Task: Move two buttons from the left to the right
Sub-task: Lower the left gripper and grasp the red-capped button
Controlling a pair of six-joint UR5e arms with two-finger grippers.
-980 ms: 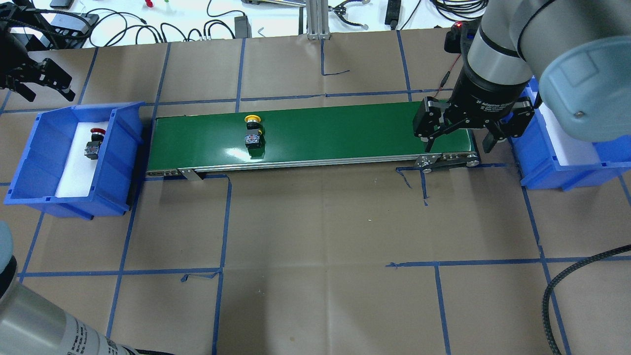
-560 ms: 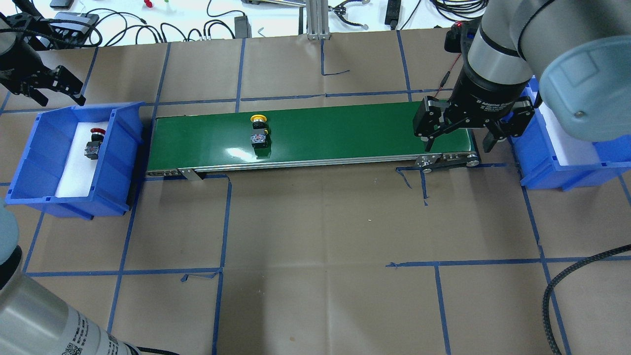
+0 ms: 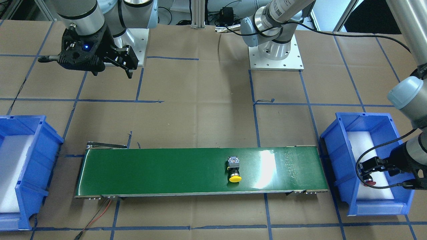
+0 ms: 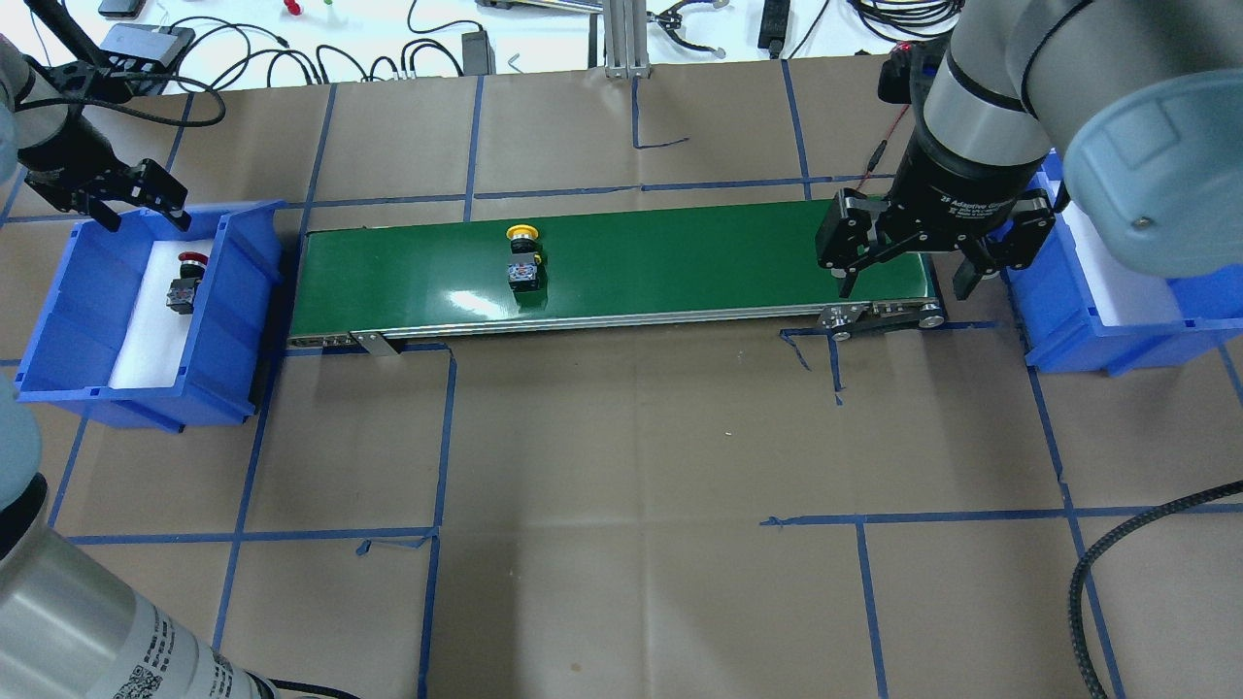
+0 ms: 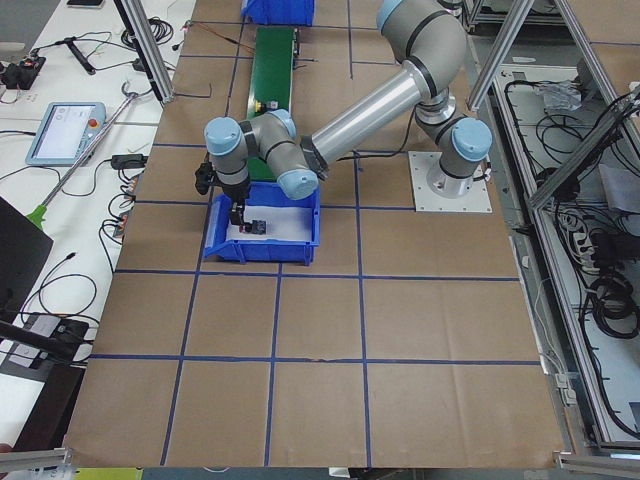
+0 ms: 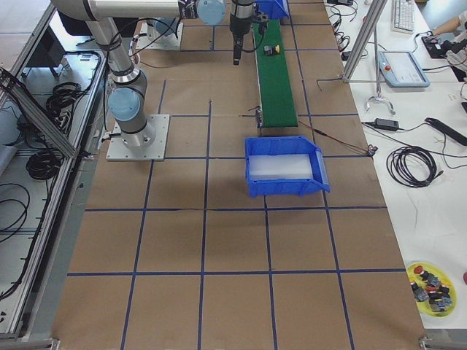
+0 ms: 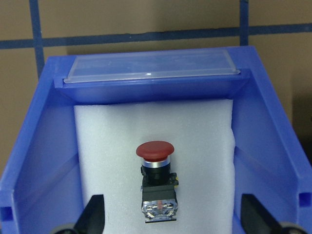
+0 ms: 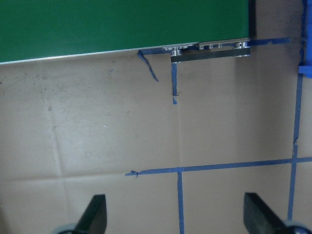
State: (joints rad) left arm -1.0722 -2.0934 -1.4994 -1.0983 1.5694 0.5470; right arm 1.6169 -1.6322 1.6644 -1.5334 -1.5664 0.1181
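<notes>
The yellow-capped button [image 4: 523,254] lies on the green conveyor belt [image 4: 680,252], left of its middle; it also shows in the front view [image 3: 234,170]. The red-capped button [image 4: 184,282] lies on white foam in the left blue bin [image 4: 58,320], and shows in the left wrist view [image 7: 157,180]. My left gripper [image 4: 144,209] hovers open and empty over the bin's middle, with the red button between and ahead of its fingers [image 7: 93,214]. My right gripper [image 4: 905,282] hangs open and empty over the brown paper on the near side of the belt.
A second blue bin [image 4: 1068,340] with white foam stands just right of the conveyor. The table is covered in brown paper with blue tape lines. Cables and tools lie along the far edge [image 4: 291,58]. A black cable [image 4: 1117,544] hangs at the front right.
The yellow button has ridden to the right along the belt. My left gripper has moved right and nearer, to above the left bin's middle. The right arm has not moved.
</notes>
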